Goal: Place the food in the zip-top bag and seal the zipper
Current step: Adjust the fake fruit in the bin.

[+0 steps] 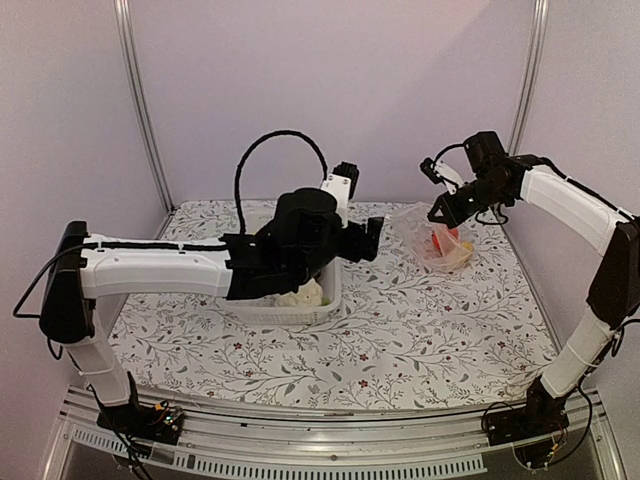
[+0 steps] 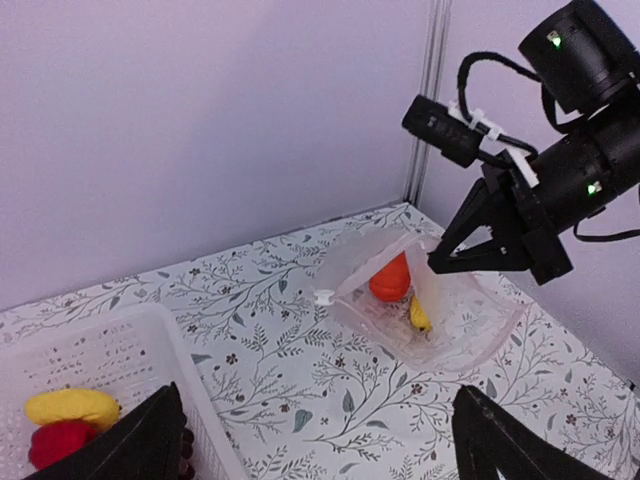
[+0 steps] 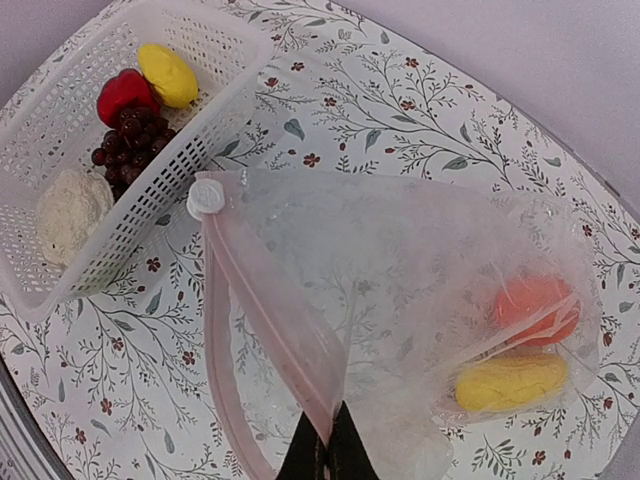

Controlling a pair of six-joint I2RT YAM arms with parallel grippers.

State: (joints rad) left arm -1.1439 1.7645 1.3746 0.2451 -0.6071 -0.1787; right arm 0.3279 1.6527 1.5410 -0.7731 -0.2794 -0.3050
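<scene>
The clear zip-top bag (image 3: 420,280) lies at the back right of the table (image 1: 445,245). It holds an orange piece (image 3: 535,305) and a yellow piece (image 3: 510,382). My right gripper (image 3: 328,445) is shut on the bag's upper mouth edge and lifts it, so the mouth gapes. The pinkish zipper (image 3: 262,300) runs from the white slider (image 3: 206,197) to my fingers. My left gripper (image 2: 320,440) is open and empty, hovering between the basket and the bag. The white basket (image 3: 215,40) holds a red fruit (image 3: 123,92), a yellow piece (image 3: 168,75), purple grapes (image 3: 125,140) and white cauliflower (image 3: 72,208).
The basket (image 1: 330,300) sits mid-table under my left arm (image 1: 160,268). Metal frame posts stand at the back left corner (image 1: 140,100) and the back right corner (image 1: 530,70), with lilac walls close behind. The floral cloth (image 1: 400,340) covers the table.
</scene>
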